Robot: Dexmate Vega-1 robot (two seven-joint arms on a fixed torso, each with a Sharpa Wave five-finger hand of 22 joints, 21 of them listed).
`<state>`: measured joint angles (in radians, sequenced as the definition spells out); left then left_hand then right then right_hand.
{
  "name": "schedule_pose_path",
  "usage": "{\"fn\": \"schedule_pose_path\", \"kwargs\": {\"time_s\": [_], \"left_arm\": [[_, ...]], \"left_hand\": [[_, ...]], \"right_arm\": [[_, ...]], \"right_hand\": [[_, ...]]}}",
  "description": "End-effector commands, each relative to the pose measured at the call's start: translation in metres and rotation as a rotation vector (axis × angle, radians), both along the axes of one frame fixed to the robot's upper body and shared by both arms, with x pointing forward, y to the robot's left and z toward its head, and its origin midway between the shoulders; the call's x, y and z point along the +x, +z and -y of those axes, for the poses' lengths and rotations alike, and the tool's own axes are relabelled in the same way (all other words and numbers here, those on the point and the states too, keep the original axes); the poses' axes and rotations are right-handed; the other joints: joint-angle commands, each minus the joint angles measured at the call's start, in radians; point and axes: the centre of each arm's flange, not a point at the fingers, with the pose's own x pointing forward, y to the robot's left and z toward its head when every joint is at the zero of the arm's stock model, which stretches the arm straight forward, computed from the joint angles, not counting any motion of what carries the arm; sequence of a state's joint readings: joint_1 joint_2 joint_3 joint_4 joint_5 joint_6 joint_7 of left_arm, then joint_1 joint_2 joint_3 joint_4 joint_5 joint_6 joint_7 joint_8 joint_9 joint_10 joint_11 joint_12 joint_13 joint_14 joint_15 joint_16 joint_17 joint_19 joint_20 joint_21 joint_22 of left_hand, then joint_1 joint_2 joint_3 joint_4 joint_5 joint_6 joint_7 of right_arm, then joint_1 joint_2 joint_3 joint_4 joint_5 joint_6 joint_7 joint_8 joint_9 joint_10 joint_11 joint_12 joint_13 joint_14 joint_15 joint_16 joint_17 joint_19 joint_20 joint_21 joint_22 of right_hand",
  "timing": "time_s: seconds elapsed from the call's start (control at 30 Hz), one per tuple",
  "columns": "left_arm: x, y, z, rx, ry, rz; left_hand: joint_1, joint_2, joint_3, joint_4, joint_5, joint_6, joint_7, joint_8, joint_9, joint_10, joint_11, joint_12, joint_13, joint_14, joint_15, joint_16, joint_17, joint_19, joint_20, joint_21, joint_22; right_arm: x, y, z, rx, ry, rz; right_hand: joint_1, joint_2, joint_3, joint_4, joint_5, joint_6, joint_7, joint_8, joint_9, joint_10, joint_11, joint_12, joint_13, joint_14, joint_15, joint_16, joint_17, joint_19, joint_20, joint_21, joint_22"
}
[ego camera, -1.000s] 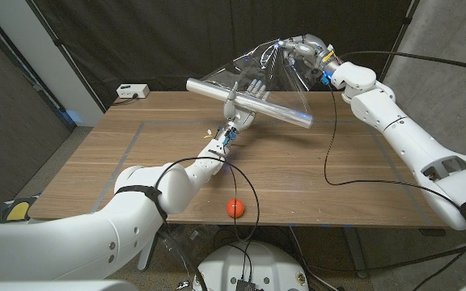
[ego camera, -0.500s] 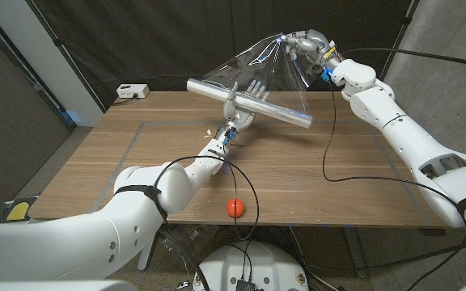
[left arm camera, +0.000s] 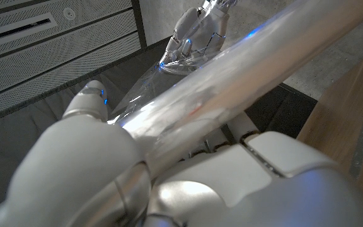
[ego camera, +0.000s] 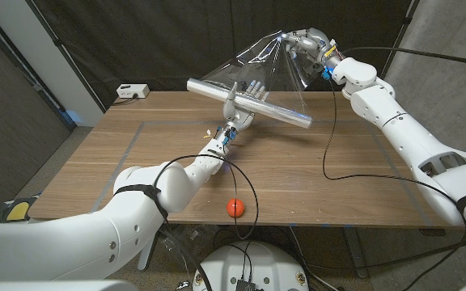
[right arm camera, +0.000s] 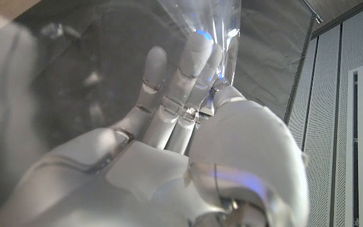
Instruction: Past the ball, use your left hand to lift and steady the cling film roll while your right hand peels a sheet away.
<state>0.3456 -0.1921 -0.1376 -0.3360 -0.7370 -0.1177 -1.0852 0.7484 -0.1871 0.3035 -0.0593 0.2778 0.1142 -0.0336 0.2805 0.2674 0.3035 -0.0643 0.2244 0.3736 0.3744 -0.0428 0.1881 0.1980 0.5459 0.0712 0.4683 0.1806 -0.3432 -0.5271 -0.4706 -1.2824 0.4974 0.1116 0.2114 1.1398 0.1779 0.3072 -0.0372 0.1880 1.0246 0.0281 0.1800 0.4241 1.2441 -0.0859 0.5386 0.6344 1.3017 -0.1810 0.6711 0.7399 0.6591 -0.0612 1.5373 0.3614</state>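
We see the left robot hand [ego camera: 243, 103] gripping the cling film roll [ego camera: 249, 103] above the surface's [ego camera: 314, 178] far edge, right robot hand [ego camera: 302, 44] pinching the peeled sheet [ego camera: 269, 73], ball [ego camera: 235, 208] near front edge.

Wooden table [ego camera: 314, 174], brown grain, pale taped rectangle marked on its top. Orange ball [ego camera: 235, 208] sits at near edge, about mid-width. White box [ego camera: 132, 91] at far left corner, cord trailing off. Black cables [ego camera: 330, 153] from the arms drape onto the surface, right of centre and near the ball
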Motion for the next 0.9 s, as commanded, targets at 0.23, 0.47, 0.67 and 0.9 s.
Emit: {"fn": "schedule_pose_path", "kwargs": {"time_s": [0.23, 0.47, 0.67, 0.9], "left_arm": [[-0.003, 0.001, -0.001, 0.001, -0.009, 0.029], [-0.004, 0.001, -0.005, -0.003, -0.013, 0.044], [-0.006, 0.0, -0.01, -0.01, -0.023, 0.061], [-0.007, -0.004, -0.017, -0.03, -0.04, 0.068]], "left_hand": [[0.002, 0.008, -0.011, -0.002, 0.011, 0.003, 0.002, -0.003, 0.001, -0.003, 0.003, -0.002, 0.004, -0.008, -0.029, 0.009, 0.002, 0.001, -0.001, -0.005, 0.001], [0.004, 0.009, -0.018, -0.004, 0.016, 0.004, 0.002, -0.004, 0.002, -0.002, 0.002, -0.001, 0.005, -0.009, -0.029, 0.01, 0.002, 0.0, 0.001, -0.008, 0.001], [0.004, 0.01, -0.022, -0.005, 0.018, 0.005, 0.001, -0.004, 0.002, -0.002, 0.0, 0.0, 0.005, -0.009, -0.029, 0.011, 0.002, 0.001, 0.0, -0.01, 0.001], [0.006, 0.043, -0.019, 0.002, 0.028, 0.012, 0.007, -0.003, 0.002, 0.003, 0.0, 0.003, 0.007, -0.003, -0.03, 0.018, 0.006, 0.003, 0.002, -0.012, 0.004]], "right_arm": [[0.011, -0.005, -0.008, -0.045, 0.166, -0.017], [0.011, -0.005, -0.011, -0.053, 0.194, 0.004], [0.009, -0.007, -0.016, -0.046, 0.194, 0.016], [0.007, -0.012, -0.023, -0.035, 0.201, 0.012]], "right_hand": [[-0.604, -0.224, -0.267, 0.185, 0.02, -0.651, 0.065, -0.008, -0.192, -0.653, 0.151, -0.357, -0.266, -0.699, 0.178, -0.47, -0.338, -0.464, 0.105, -0.293, -0.186], [-0.67, -0.275, -0.38, 0.16, 0.107, -1.086, 0.057, 0.003, -0.24, -1.084, 0.214, -0.358, -0.406, -1.179, 0.281, -0.496, -0.465, -0.781, 0.206, -0.594, -0.188], [-0.678, -0.259, -0.397, 0.162, 0.126, -1.077, -0.027, 0.013, -0.241, -1.186, 0.205, -0.354, -0.432, -1.286, 0.287, -0.494, -0.498, -0.853, 0.218, -0.663, -0.187], [-0.682, -0.246, -0.399, 0.164, 0.13, -1.042, -0.021, 0.024, -0.241, -1.169, 0.201, -0.34, -0.437, -1.287, 0.276, -0.485, -0.506, -0.846, 0.213, -0.673, -0.187]]}}
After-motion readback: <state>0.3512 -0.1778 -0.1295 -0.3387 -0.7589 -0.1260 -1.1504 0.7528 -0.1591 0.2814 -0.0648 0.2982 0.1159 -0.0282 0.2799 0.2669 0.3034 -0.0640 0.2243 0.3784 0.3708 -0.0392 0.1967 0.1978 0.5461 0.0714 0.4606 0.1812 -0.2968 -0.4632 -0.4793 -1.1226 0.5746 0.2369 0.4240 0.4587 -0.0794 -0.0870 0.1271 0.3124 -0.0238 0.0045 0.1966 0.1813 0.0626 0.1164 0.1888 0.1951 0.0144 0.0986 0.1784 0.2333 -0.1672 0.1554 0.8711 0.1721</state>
